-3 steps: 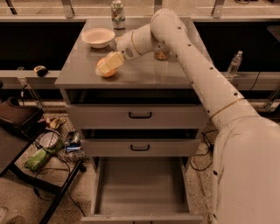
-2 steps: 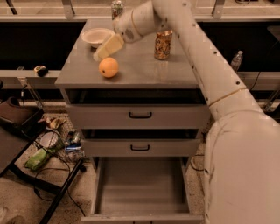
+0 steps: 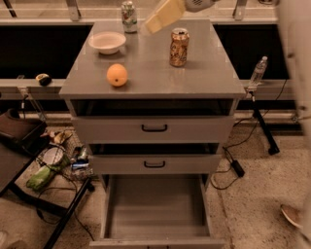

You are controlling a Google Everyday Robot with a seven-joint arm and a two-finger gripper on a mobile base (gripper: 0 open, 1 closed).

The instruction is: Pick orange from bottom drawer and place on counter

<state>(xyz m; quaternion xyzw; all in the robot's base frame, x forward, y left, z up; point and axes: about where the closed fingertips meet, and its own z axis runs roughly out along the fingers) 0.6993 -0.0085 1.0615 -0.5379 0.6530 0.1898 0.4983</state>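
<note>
The orange [image 3: 117,75] sits alone on the left front part of the grey counter [image 3: 204,78]. The gripper [image 3: 162,15] is raised above the back of the counter, up and to the right of the orange and well apart from it; it holds nothing. The bottom drawer [image 3: 155,209] is pulled out at the foot of the cabinet, and its grey floor is bare.
A white bowl [image 3: 107,42] stands at the back left of the counter. A gold-brown soda can [image 3: 179,47] stands right of centre and a green-and-white can [image 3: 128,10] at the back edge. A plastic bottle [image 3: 258,71] stands on a ledge to the right. Cables and clutter lie on the floor at left.
The orange still rests on the counter. The gripper rose and swung up and to the right, away from it.
</note>
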